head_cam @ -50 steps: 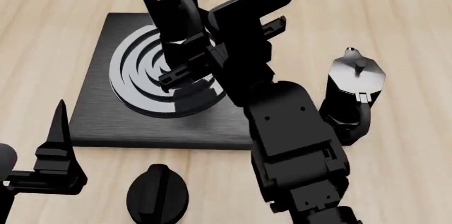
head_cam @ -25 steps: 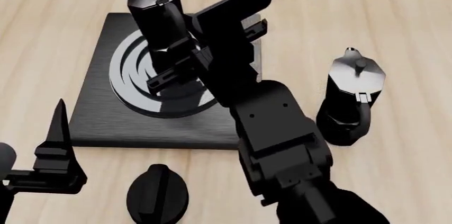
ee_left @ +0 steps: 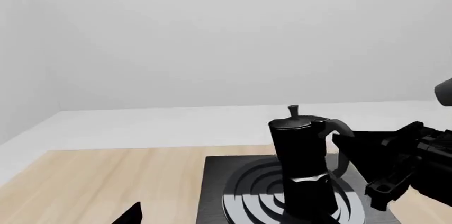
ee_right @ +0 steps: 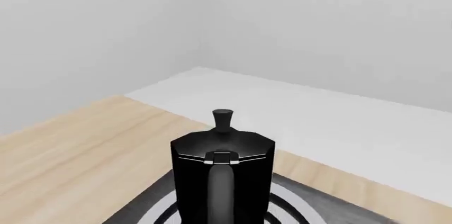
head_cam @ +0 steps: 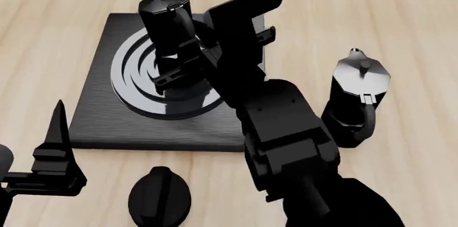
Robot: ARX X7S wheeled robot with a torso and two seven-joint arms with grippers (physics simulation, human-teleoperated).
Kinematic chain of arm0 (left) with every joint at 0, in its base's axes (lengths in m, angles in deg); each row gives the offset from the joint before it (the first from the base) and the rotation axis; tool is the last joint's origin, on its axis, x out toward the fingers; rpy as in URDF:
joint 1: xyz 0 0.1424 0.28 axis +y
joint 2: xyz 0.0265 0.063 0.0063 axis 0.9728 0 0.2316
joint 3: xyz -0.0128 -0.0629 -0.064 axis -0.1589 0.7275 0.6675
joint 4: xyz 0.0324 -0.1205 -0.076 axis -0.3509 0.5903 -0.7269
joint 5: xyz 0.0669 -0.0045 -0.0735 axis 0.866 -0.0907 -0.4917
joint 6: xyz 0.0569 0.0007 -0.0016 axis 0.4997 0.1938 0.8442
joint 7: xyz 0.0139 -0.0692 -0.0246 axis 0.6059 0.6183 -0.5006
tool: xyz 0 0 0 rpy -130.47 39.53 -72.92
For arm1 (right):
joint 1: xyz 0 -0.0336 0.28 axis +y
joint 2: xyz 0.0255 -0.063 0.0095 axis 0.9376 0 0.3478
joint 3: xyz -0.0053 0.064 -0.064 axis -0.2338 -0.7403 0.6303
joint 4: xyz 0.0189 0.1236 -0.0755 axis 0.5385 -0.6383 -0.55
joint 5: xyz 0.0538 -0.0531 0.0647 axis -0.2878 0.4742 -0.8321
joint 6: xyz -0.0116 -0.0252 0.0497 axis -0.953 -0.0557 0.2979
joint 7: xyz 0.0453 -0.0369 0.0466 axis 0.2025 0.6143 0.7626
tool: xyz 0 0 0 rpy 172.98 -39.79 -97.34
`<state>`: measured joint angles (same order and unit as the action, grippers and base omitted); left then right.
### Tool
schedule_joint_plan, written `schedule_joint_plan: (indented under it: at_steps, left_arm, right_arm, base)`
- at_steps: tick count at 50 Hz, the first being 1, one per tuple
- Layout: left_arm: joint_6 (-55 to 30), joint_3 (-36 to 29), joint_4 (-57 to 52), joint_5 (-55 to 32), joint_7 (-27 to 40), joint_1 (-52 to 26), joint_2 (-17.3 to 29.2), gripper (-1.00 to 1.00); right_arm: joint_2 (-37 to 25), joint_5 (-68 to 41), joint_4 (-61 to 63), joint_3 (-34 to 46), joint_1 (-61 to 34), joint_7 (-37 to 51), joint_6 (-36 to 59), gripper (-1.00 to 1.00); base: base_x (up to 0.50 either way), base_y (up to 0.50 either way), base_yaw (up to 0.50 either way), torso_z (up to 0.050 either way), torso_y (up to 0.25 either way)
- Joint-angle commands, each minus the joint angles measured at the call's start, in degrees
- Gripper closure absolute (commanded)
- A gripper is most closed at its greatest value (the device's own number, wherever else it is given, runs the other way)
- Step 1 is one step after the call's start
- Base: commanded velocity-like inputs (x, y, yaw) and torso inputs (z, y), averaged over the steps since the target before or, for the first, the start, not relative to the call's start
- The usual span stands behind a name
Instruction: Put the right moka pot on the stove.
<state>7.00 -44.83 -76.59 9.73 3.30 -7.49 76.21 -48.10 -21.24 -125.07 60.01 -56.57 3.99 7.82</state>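
Head view shows a pale wooden table with straight grain running front to back, ending at the far edge against a plain light-grey room. My left wrist view shows a white floor or ledge beyond the wood and blank grey walls meeting in a corner. On the wood lies the stove, a black square slab with grey concentric rings. One moka pot stands upright over those rings, and my right gripper is at its handle side, fingers alongside the pot's waist; they look closed on it, though black on black I cannot tell for certain. The second moka pot, with a shiny grey lid, stands on bare wood to the right of the slab, well apart from it. A round black dial knob sits on the wood near the slab's front edge. My left gripper hangs at the near left, holding nothing; I cannot tell how wide it is.
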Motion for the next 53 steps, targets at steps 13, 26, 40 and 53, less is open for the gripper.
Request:
schedule_joint_plan:
  at_steps: [13,26,40,53]
  left_arm:
    - [0.0,0.8,0.5,-1.3,0.6,-0.2,-0.2,-1.0]
    - [0.3,0.7,0.7,-1.5,0.6,-0.3,-0.1,-1.0]
    - [0.6,0.8,0.3,-1.2,1.2,0.1,0.1,-1.0]
    - [0.3,0.8,0.1,-2.0,1.2,-0.1,0.3,-1.0]
  right_arm:
    - [-26.0,-1.4,48.8,8.4,1.7,22.2,9.1,-1.0]
    - [-56.2,7.5,94.4,10.2,6.1,46.8,5.8,-1.0]
    - [-72.9,12.3,115.9,8.9,7.1,56.5,2.6,-1.0]
    - [-82.3,19.4,120.4,11.3,13.5,61.0,-7.2,-1.0]
  base:
    - [0.0,0.0,0.0,0.0,0.0]
    - [0.0,0.0,0.0,0.0,0.0]
    - [0.0,0.0,0.0,0.0,0.0]
    - [0.0,0.0,0.0,0.0,0.0]
